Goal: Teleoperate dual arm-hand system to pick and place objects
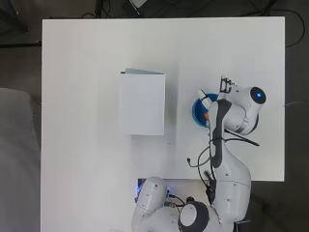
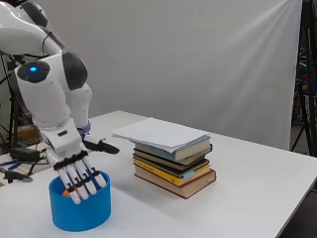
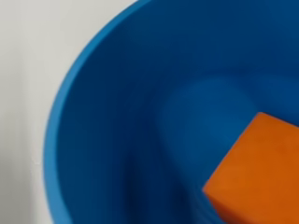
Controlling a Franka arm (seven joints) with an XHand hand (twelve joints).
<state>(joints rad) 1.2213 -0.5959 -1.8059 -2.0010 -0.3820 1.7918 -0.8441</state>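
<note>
A blue round container (image 2: 81, 210) stands on the white table near the arm's side, also seen from above (image 1: 197, 112). An orange block (image 3: 257, 170) lies inside it; a bit of that orange block (image 2: 65, 193) shows by the rim, and from above the orange block (image 1: 206, 117) peeks out beside the arm. My hand (image 2: 74, 166) hangs over the container with straight fingers (image 2: 84, 182) pointing down into it and the thumb sticking out sideways. Whether the fingers touch the block I cannot tell. From above, the arm hides most of the hand (image 1: 206, 95).
A stack of several books (image 2: 171, 161) topped by a white one stands mid-table, left of the container in the overhead view (image 1: 143, 103). Bare white table (image 1: 87, 159) lies around both. Cables hang off the arm near the table's near edge (image 1: 203, 162).
</note>
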